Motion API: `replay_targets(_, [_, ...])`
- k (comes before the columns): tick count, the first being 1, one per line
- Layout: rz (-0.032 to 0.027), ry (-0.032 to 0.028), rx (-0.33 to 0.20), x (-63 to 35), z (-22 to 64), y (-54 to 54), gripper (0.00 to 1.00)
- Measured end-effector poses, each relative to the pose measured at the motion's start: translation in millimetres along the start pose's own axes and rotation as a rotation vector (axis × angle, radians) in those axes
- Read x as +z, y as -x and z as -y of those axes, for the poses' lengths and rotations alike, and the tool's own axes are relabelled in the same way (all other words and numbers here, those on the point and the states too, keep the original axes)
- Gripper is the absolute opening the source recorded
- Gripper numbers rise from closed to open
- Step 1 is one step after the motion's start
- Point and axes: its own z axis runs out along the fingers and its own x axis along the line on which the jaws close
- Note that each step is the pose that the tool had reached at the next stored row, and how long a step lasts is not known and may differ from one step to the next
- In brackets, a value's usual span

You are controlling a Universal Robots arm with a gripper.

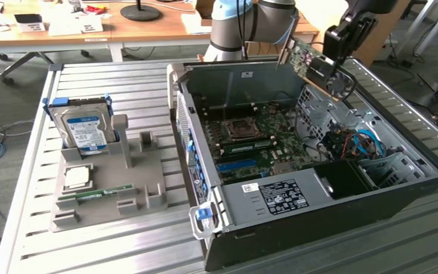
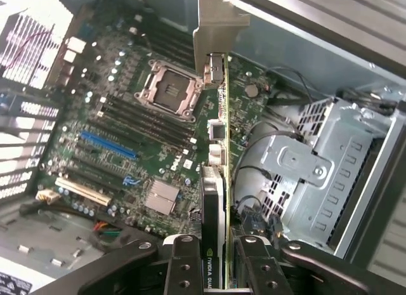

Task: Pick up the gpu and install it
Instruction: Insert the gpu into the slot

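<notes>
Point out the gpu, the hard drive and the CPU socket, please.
gpu (image 1: 303, 57): exterior view, on its green board face.
hard drive (image 1: 82, 130): exterior view, on its blue-and-white label.
CPU socket (image 2: 170, 91): wrist view, at the socket's centre.

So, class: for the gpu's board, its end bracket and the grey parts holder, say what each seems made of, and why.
gpu board: likely fibreglass laminate, matte green with soldered parts.
End bracket: sheet metal, dull silver, thin and bent at the tip.
Parts holder: probably plastic, uniform matte grey, moulded blocks.
</notes>
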Motion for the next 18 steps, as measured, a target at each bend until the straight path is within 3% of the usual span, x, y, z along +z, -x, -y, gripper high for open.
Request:
replay_targets(13, [-0.0101, 0.0045, -0.197, 0.1, 0.0, 0.0, 0.27])
replay_targets(18, [-0.0125, 0.0056, -0.244, 0.2, 0.0, 0.0, 0.27])
